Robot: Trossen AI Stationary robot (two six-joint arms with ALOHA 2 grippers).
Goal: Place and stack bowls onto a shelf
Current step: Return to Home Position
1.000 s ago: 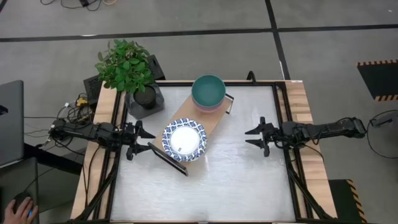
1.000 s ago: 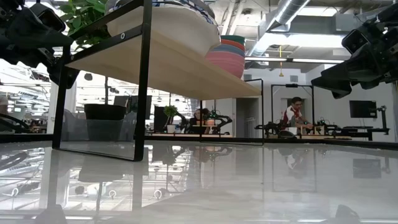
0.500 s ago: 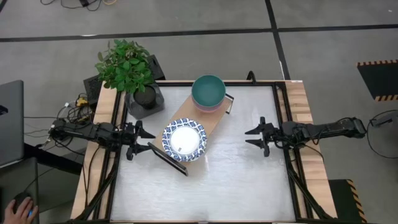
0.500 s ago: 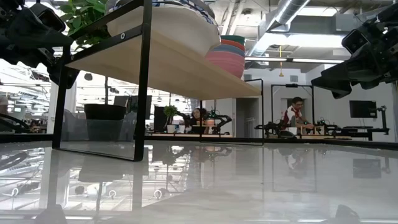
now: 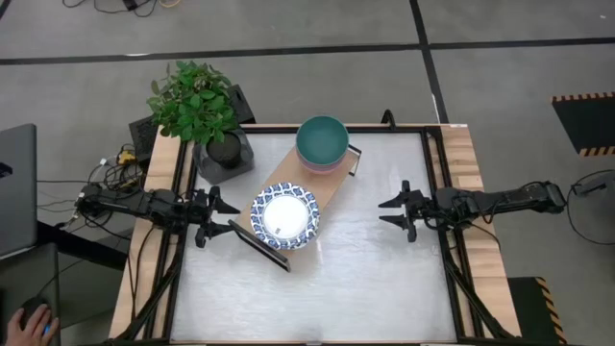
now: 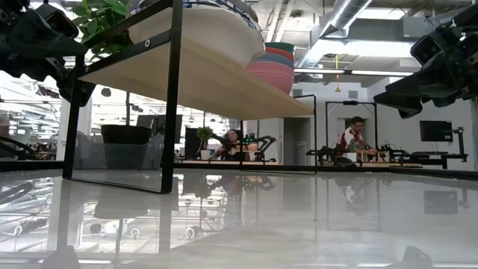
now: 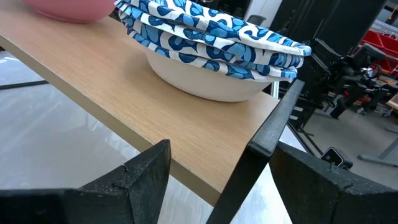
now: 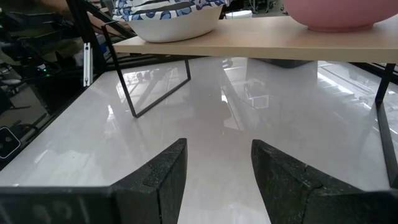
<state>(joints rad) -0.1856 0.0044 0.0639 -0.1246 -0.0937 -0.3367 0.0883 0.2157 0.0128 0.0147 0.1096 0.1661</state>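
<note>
Light-wood, black-framed shelf [image 5: 288, 174] sat between the finger pairs. L gripper [image 5: 223, 217] & R gripper [image 5: 386, 211] both splayed, empty.

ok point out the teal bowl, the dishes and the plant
teal bowl [image 5: 322, 140]: high view, its inner floor
dishes [image 5: 284, 215]: high view, white centre of the top one
plant [image 5: 190, 101]: high view, its leaves

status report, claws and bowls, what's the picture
Left claw open, empty, at the end of the shelf. Right claw open, empty, over the table. Patterned dishes and coloured bowls stacked on shelf. Potted plant beside it, apart from both arms.
</note>
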